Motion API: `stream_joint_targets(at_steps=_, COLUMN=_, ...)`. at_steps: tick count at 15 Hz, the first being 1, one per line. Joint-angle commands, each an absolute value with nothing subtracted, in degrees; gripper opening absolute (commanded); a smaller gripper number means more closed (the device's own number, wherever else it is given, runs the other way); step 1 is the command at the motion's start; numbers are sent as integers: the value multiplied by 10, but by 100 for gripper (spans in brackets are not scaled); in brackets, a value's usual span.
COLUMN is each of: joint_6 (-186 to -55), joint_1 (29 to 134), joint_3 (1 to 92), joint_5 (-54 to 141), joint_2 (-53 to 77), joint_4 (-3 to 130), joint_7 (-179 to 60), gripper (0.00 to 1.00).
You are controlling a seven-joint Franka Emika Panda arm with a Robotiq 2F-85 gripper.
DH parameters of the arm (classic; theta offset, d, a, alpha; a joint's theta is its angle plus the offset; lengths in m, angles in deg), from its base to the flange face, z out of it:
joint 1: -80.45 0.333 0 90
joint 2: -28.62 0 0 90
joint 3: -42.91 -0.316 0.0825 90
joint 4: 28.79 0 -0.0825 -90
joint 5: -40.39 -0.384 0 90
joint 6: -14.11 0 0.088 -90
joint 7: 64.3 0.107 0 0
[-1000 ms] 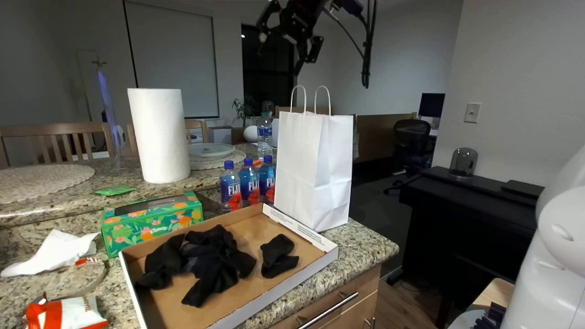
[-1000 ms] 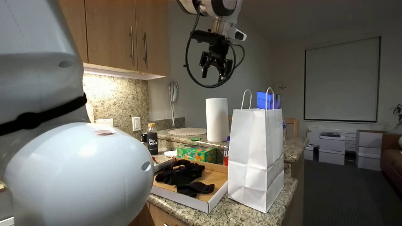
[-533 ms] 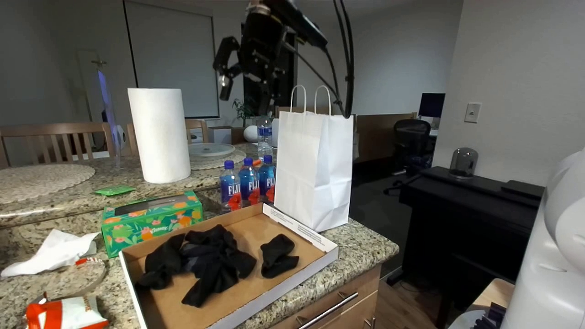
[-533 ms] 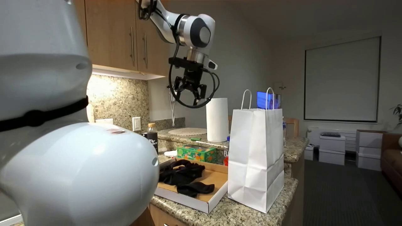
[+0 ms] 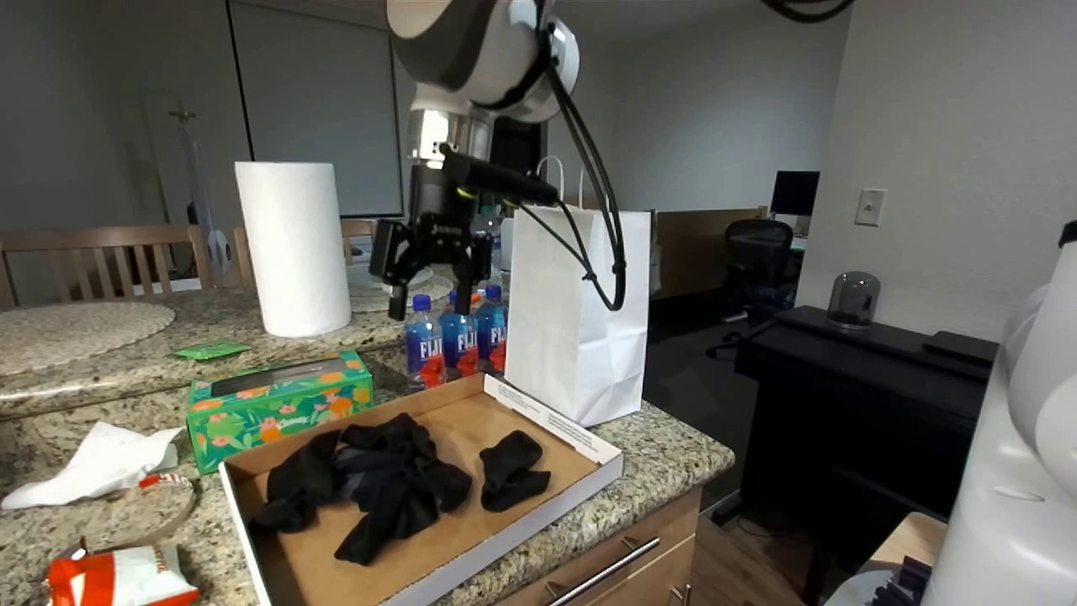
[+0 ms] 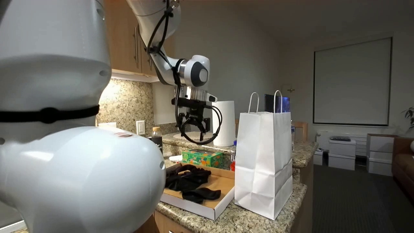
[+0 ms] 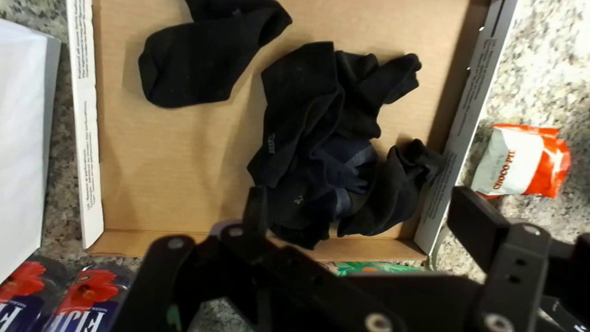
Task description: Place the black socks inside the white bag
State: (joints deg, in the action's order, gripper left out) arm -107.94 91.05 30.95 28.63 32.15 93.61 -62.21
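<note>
Several black socks lie bunched in a pile [image 5: 395,480] inside a shallow cardboard tray. One more black sock [image 5: 509,471] lies apart, on the tray's side towards the bag. Beyond that side the white bag [image 5: 576,320] stands upright, its two looped handles raised; its inside is hidden. Above the tray, at about half the bag's height or more, hangs my gripper [image 5: 429,299], pointing down. In the wrist view the fingers [image 7: 479,226] are wide apart with nothing between them, and the sock pile [image 7: 304,110] shows below, well clear of them. Both exterior views show the gripper apart from the bag.
The tray's white-edged wall [image 5: 551,421] runs close to the bag. Along its back stand a green tissue box [image 5: 282,412] and several water bottles [image 5: 423,337]. A paper towel roll [image 5: 290,252] rises on the higher ledge. A snack packet [image 5: 126,576] lies beside the tray.
My open gripper has come down and away from over the bag, to a place above the tray. The socks, the tray and the bag have stayed where they were.
</note>
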Motion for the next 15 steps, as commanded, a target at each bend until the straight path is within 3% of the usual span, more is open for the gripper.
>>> stream_joint_targets(at_steps=1, joint_6=-1178, joint_1=919, joint_3=304, joint_5=300, joint_2=284, joint_4=965, joint_7=-603, gripper=100)
stream_joint_targets(at_steps=6, joint_6=-1268, joint_1=936, joint_3=299, joint_5=311, joint_2=215, joint_4=975, joint_7=-579, gripper=100)
stream_joint_targets(at_steps=15, joint_6=-1295, joint_1=959, joint_3=325, joint_5=366, joint_2=124, joint_4=967, joint_7=-465, gripper=100)
